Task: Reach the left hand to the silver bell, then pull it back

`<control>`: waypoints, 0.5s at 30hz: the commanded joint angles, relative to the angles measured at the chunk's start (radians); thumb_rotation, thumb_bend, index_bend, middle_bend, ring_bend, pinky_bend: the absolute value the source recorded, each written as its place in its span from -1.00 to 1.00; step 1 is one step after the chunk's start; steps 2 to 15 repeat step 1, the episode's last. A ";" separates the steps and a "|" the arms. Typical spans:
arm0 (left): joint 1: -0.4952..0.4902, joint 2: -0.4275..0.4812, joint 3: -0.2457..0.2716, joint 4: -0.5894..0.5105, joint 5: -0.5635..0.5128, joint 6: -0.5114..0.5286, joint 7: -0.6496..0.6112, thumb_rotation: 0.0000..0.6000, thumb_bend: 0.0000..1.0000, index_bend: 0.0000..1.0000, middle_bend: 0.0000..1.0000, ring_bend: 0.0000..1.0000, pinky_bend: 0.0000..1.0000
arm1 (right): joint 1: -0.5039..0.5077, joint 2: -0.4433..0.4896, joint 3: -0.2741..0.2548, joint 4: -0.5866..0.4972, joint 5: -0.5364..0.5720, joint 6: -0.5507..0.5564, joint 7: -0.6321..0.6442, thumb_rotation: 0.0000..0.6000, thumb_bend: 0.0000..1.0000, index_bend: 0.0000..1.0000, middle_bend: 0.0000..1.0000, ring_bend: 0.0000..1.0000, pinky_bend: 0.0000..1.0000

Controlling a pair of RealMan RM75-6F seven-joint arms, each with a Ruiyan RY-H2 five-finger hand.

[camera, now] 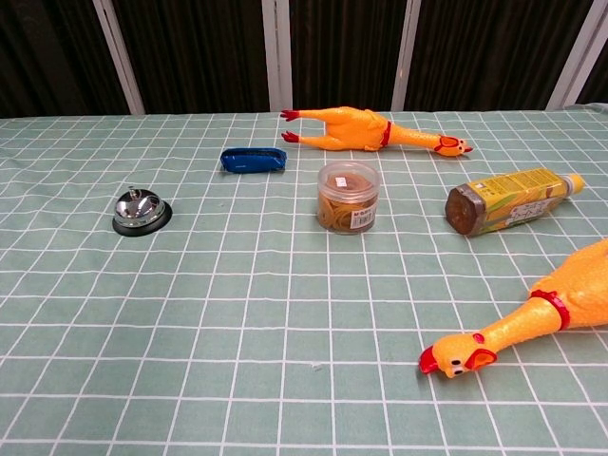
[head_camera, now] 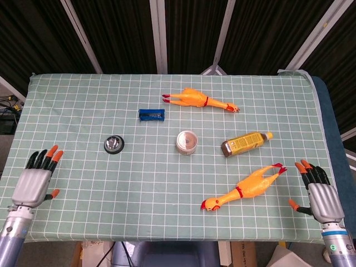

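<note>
The silver bell sits alone on the green table, left of the little round tub. The left hand is at the near left edge, well apart from the bell, fingers spread and holding nothing. The pull-back looks nearly done, so it should stop there, while the right hand hovers open and empty

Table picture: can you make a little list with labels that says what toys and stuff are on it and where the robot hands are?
bell: silver bell stands alone, left of the jar
jar: clear tub of rubber bands, mid-table
chickens: one rubber chicken at the far side, another chicken near the front right
bottle: brown bottle lying on its side
blue thing: small blue object behind the bell
left robot hand: near left table edge, fingers apart, holding nothing
right robot hand: right edge, fingers apart, holding nothing
</note>
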 commanded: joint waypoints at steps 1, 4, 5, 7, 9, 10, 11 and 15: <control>0.072 0.024 0.050 0.033 0.074 0.072 -0.073 1.00 -0.71 -1.00 -1.00 -1.00 -1.00 | 0.000 0.000 -0.001 0.000 -0.001 0.001 -0.003 1.00 -0.50 -1.00 -1.00 -1.00 -1.00; 0.072 0.024 0.050 0.033 0.074 0.072 -0.073 1.00 -0.71 -1.00 -1.00 -1.00 -1.00 | 0.000 0.000 -0.001 0.000 -0.001 0.001 -0.003 1.00 -0.50 -1.00 -1.00 -1.00 -1.00; 0.072 0.024 0.050 0.033 0.074 0.072 -0.073 1.00 -0.71 -1.00 -1.00 -1.00 -1.00 | 0.000 0.000 -0.001 0.000 -0.001 0.001 -0.003 1.00 -0.50 -1.00 -1.00 -1.00 -1.00; 0.072 0.024 0.050 0.033 0.074 0.072 -0.073 1.00 -0.71 -1.00 -1.00 -1.00 -1.00 | 0.000 0.000 -0.001 0.000 -0.001 0.001 -0.003 1.00 -0.50 -1.00 -1.00 -1.00 -1.00; 0.072 0.024 0.050 0.033 0.074 0.072 -0.073 1.00 -0.71 -1.00 -1.00 -1.00 -1.00 | 0.000 0.000 -0.001 0.000 -0.001 0.001 -0.003 1.00 -0.50 -1.00 -1.00 -1.00 -1.00; 0.072 0.024 0.050 0.033 0.074 0.072 -0.073 1.00 -0.71 -1.00 -1.00 -1.00 -1.00 | 0.000 0.000 -0.001 0.000 -0.001 0.001 -0.003 1.00 -0.50 -1.00 -1.00 -1.00 -1.00; 0.072 0.024 0.050 0.033 0.074 0.072 -0.073 1.00 -0.71 -1.00 -1.00 -1.00 -1.00 | 0.000 0.000 -0.001 0.000 -0.001 0.001 -0.003 1.00 -0.50 -1.00 -1.00 -1.00 -1.00; 0.072 0.024 0.050 0.033 0.074 0.072 -0.073 1.00 -0.71 -1.00 -1.00 -1.00 -1.00 | 0.000 0.000 -0.001 0.000 -0.001 0.001 -0.003 1.00 -0.50 -1.00 -1.00 -1.00 -1.00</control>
